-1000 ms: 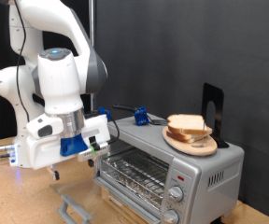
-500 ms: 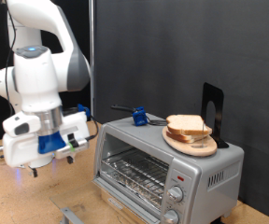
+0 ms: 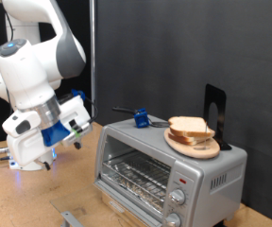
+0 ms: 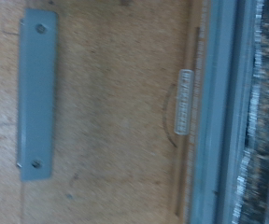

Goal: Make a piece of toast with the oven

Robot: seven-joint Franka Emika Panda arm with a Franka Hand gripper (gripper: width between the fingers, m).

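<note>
One robot arm is seen in the exterior view, white and big, at the exterior view's left. Its gripper is held high over the wooden table, well apart from the oven. The fingers are small and dark, and the jaws are wide open. Nothing is seen held between them.

The oven is placed at the exterior view's right, on the table. It is silver and boxy. Its door is let down flat at the exterior view's bottom, and only a small grey piece of it is seen. The wire rack inside is shown bare. Round knobs are seen down the front panel.

On top of the oven a round wooden plate is set. Slices of bread are stacked on it, and the piece of toast cannot be told apart from the others there. A black stand is seen just behind the plate. A small blue thing is laid on the oven top too.

In the wrist view, a grey-blue handle bar is seen over the wood, and the oven's open front edge is shown beside it. No fingers are seen in this view.
</note>
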